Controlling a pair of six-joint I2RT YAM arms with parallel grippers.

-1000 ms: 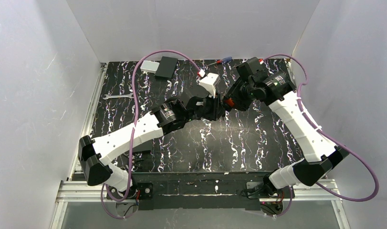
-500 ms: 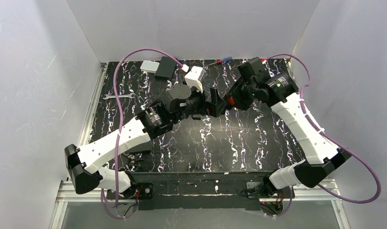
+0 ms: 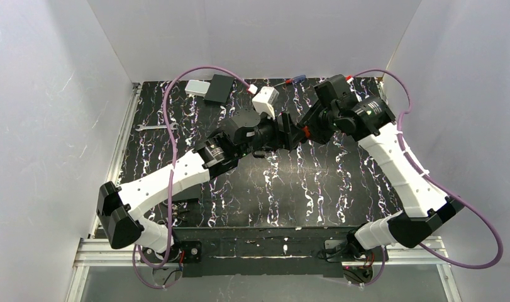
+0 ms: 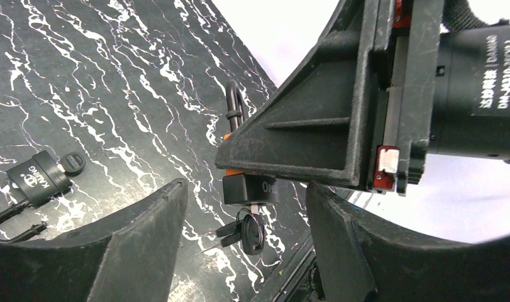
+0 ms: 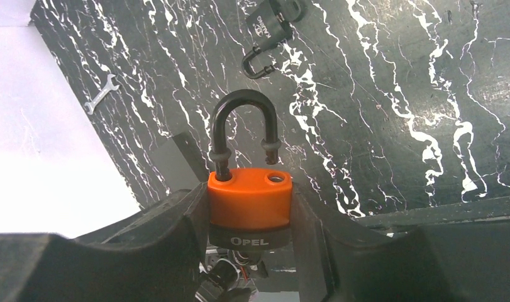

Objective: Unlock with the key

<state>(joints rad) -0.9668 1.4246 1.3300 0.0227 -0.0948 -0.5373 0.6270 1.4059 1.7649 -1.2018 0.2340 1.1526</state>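
A: Left gripper (image 3: pixel 288 132) has edged nearer right gripper (image 3: pixel 306 131) since half a sec ago. Jaws?
B: Left's apart, either side of the key (image 4: pixel 253 228). Right's clamped on orange padlock (image 5: pixel 250 204).
A: Key axis?
B: In line w/ lock's length, blade into base, dark head pointing away. Keyhole hidden; from above, grippers cover both.

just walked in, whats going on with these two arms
The right gripper is clamped on an orange padlock, holding it up off the table. One leg of its shackle is out of the body, so it looks unlocked. A key hangs at the lock's underside, and the left gripper sits open around it. A black padlock lies on the table, its shackle open.
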